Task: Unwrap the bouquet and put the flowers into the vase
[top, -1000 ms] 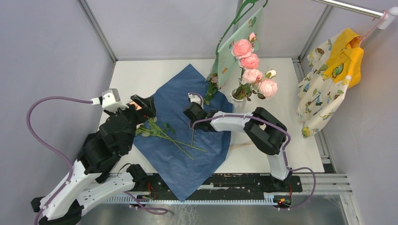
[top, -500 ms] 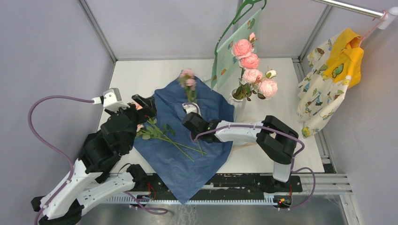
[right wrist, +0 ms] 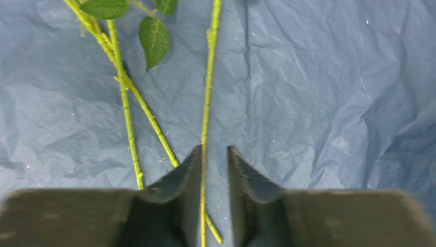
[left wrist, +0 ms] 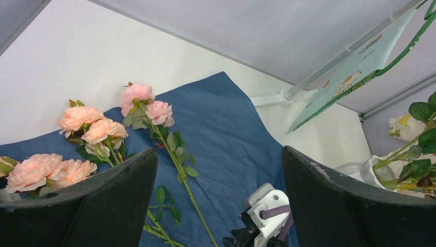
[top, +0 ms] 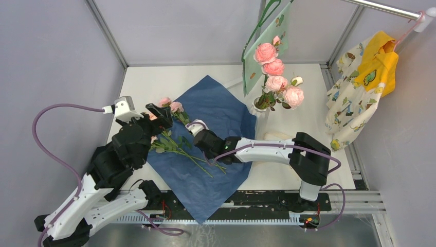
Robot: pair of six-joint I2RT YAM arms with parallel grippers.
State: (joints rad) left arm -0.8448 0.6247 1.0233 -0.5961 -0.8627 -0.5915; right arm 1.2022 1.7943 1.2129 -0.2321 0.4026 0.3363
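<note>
- The white desk takes up most of the floor of the enclosure, with both arms bolted at its near edge.
- The blue paper is opened out flat across the middle of the desk, navy side up and pretty crinkled. One corner hangs over the near edge.
- A yellow and cream printed garment hangs from the rail on the right, well clear of everything else.
- A green patterned cloth on a hanger dangles at the back, just behind the vase.
- Some flowers are already standing in the vase: pink and peach roses, heads up.
- The other loose roses lie on the paper's left half. Their heads are up by the left arm and their thin green stems run toward the middle.
- The vase is small and white, upright on the desk just off the paper's right edge.
- The left tool is spread wide with nothing in it, hanging high above the rose heads at the paper's left side.
- The right tool is low over the paper with its jaws a narrow gap apart, so released, not clamped.
- One stem runs into that gap along the inner edge of one finger. Two more stems lie just beside it.
</note>
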